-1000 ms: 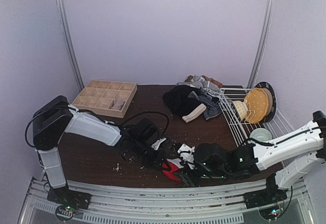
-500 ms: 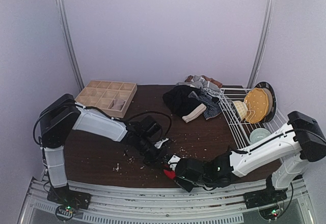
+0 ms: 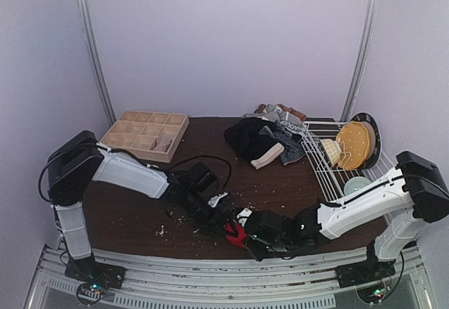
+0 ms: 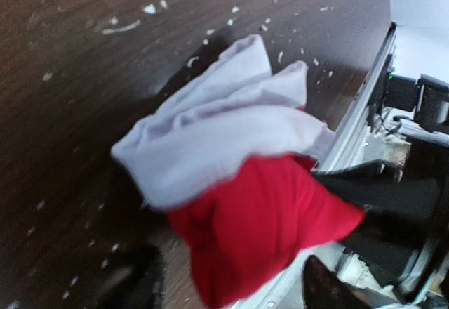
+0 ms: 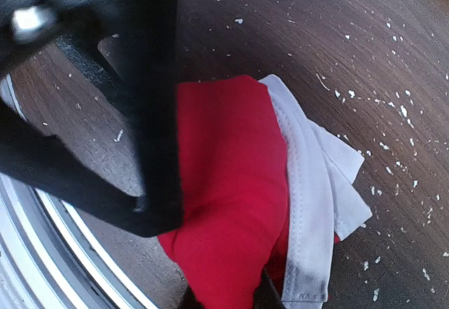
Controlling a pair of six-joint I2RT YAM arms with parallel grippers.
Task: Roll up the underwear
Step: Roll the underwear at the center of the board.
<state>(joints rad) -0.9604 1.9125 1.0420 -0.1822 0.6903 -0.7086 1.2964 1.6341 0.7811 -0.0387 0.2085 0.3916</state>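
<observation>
Red underwear (image 4: 259, 232) lies bunched, long axis near-to-far, pale waistband (image 4: 224, 147) farthest; right claw (image 5: 228, 296) pinches its red end; left claw (image 4: 226, 289) gapes beside it.

Counted: one red brief (image 3: 235, 233); one wooden grid tray (image 3: 140, 152); one wire rack (image 3: 324, 171); heaped garments (image 3: 266, 139), apparently four, though overlap prevents a firm count.

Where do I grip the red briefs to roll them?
Probably the bunched red end of the briefs, coming from the table's near edge: the pale waistband lies folded on the far side, leaving the red end exposed there.
</observation>
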